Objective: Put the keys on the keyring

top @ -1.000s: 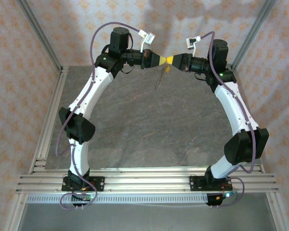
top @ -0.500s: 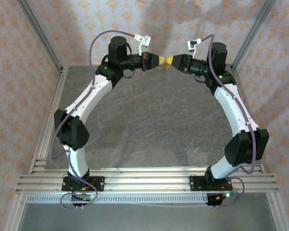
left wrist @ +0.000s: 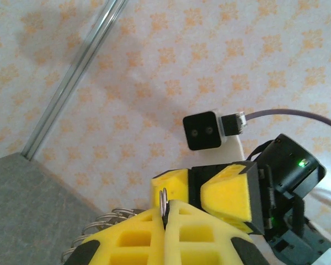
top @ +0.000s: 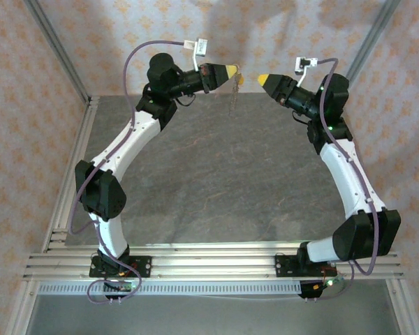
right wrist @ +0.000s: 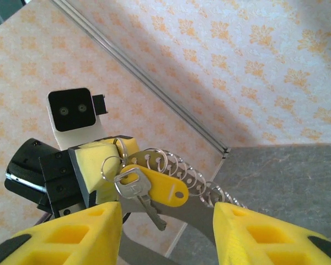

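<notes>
The left claw [top: 230,71] is pinching shut on the keyring [right wrist: 179,167], biting one thin wire loop edge-on between its pads. The remaining loops are trailing away from its tips and drooping below them. A key [right wrist: 131,187] with a yellow tag [right wrist: 163,190] is dangling just under those tips, apparently hanging from a small ring at the pinch. Both are hanging in the gap between the claws, on the side facing the right claw [top: 263,78]. That claw is holding nothing, with its jaws spread wide, and is pointing at the bundle from a little way off.

The grip is probably the weak point. With only a thin edge of wire clamped, a nudge or tug from the right claw could twist the loop out and send everything down to the table [top: 216,174], well below. The loose, floppy loops could also sway, so the right claw might close on the tag or an unintended loop. With both sets of tips aiming at each other, a careless approach risks a collision.
</notes>
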Robot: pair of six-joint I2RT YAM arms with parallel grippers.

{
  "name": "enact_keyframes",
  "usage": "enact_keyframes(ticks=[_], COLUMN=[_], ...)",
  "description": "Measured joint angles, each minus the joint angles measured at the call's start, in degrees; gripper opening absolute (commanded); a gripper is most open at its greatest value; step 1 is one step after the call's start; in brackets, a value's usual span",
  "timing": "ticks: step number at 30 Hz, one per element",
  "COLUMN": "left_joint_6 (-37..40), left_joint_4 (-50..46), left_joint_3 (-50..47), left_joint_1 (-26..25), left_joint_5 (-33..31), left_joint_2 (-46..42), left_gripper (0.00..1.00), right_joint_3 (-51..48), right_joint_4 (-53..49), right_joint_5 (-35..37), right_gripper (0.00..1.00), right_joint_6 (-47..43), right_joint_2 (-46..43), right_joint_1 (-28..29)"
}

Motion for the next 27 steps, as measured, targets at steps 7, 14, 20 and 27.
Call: enact_keyframes(ticks=[7,14,20,27], left_joint_6=[-2.49,-3.37,-3.41,-3.87], left_joint_4=[2.54,3.10,3.23,3.72], left_joint_3=[-0.07,-0.04,-0.04,-0.02], left_joint_1=[-0.17,-0.81,-1.03,-0.94], left_joint_5=[0.24,0.28,0.24,0.20], left_joint_2=[-0.28,-0.94,-1.03,-1.03], left_gripper=[0.00,0.00,0.00,0.00], right_joint_3=[0.02,2.64,2.71,2.01], right_joint_4=[5.84,8.11,9.53,13.22], right_joint_5=[-1.05,-2.56,-3.56,-4.48], right_gripper=[0.49,0.50,0.30,0.00], right_joint_6=[2.32,2.49,2.75,3.74], right_joint_2=[0.11,2.84,4.55,4.59], right_joint_1=[0.70,4.63,6.56,7.23])
